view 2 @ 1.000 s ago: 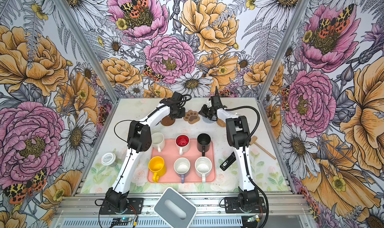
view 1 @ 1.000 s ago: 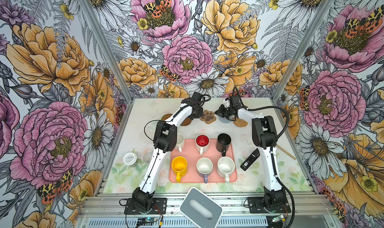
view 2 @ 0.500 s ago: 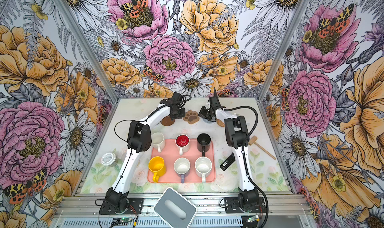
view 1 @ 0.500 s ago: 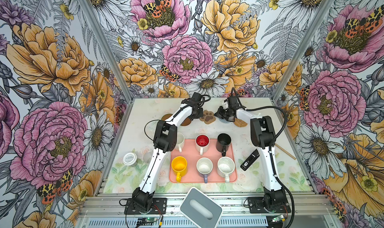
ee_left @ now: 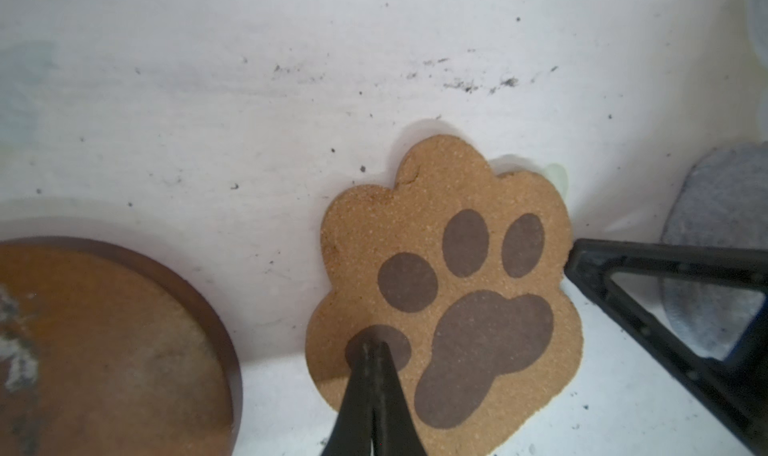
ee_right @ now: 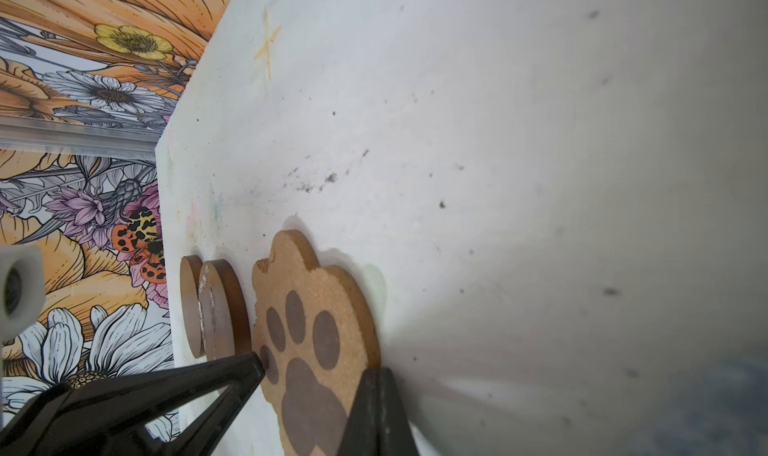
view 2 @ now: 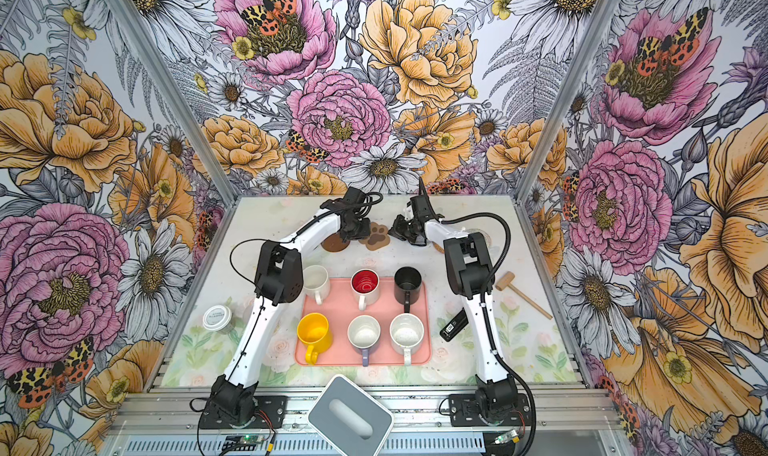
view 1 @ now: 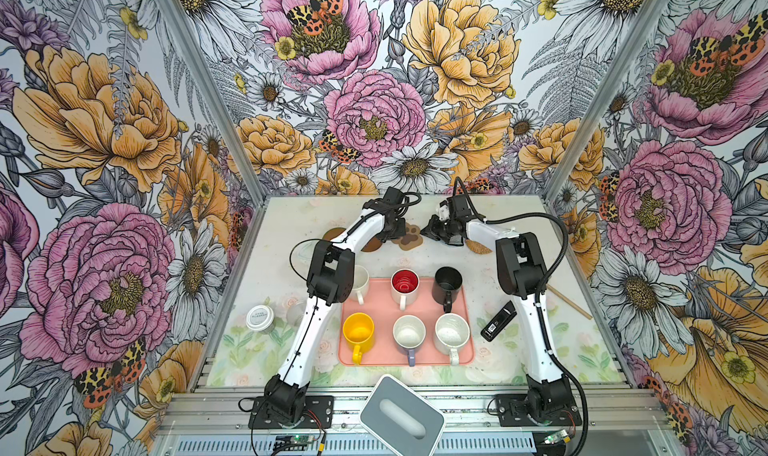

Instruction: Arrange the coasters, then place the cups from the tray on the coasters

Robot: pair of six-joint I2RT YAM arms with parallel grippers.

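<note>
I have both arms stretched out to the far middle of the table (view 1: 291, 225), meeting at the paw-print coaster (view 1: 411, 238). My left gripper (ee_left: 373, 345) is open. Its two tips are apart, one over one of the paw's small dark toe marks and the other at the paw's right edge. My right gripper (ee_right: 377, 375) is open too, tips apart at the paw, and it grips nothing either. The paw lies flat on the table between them.

Just left of the paw, a brown disc (view 1: 372, 245) lies partly under my left arm, and a second brown disc (view 1: 332, 234) lies further left. I cannot tell whether the two touch. A grey-blue woven coaster (ee_left: 723, 233) shows past the right gripper's finger, on the paw's right side. The tan rattan coaster (view 1: 478, 248) peeks out from under my right arm.

The tray (view 1: 386, 358) sits at the near middle with all six cups on it. In the far row I see the cream-white cup (view 1: 358, 279) at the left corner, partly behind my left arm, then the red-lined cup (view 1: 404, 281) and the black cup (view 1: 448, 283). In the near row are the yellow cup (view 1: 358, 329), the lavender cup (view 1: 409, 333) and the speckled cup (view 1: 451, 331).

Off the tray, a small jar (view 1: 259, 318) with a white lid stands at the near left. A black device (view 1: 498, 321) lies just right of the tray and a wooden mallet (view 2: 521, 293) further right. A grey-white box (view 1: 401, 416) sits at the near edge
</note>
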